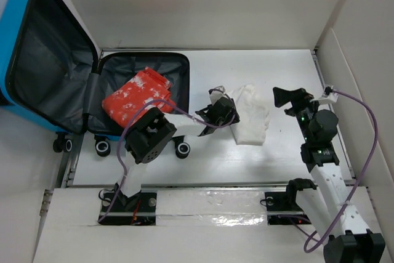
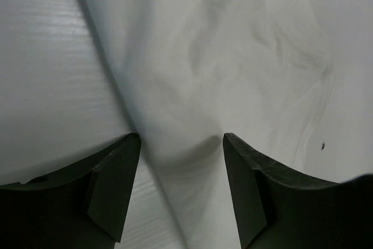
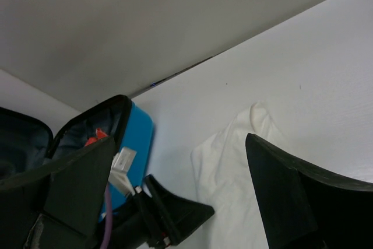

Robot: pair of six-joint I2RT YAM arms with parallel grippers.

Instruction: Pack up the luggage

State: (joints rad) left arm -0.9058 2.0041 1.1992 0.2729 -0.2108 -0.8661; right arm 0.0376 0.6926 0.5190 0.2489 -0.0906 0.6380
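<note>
The luggage lies open at the left, its blue lid leaning up and back. In its dark-lined base rests a folded red garment with white print. A crumpled white cloth lies on the table at the centre. My left gripper is low at the cloth's left edge, open. In the left wrist view its fingers stand apart over a fold of the white cloth. My right gripper hovers wide open just right of the cloth. The right wrist view shows the white cloth and the luggage's blue side.
White walls box in the table at the back and right. The luggage's black wheels stick out toward the left arm's base. Purple cables loop off both arms. The left gripper's dark body shows low in the right wrist view.
</note>
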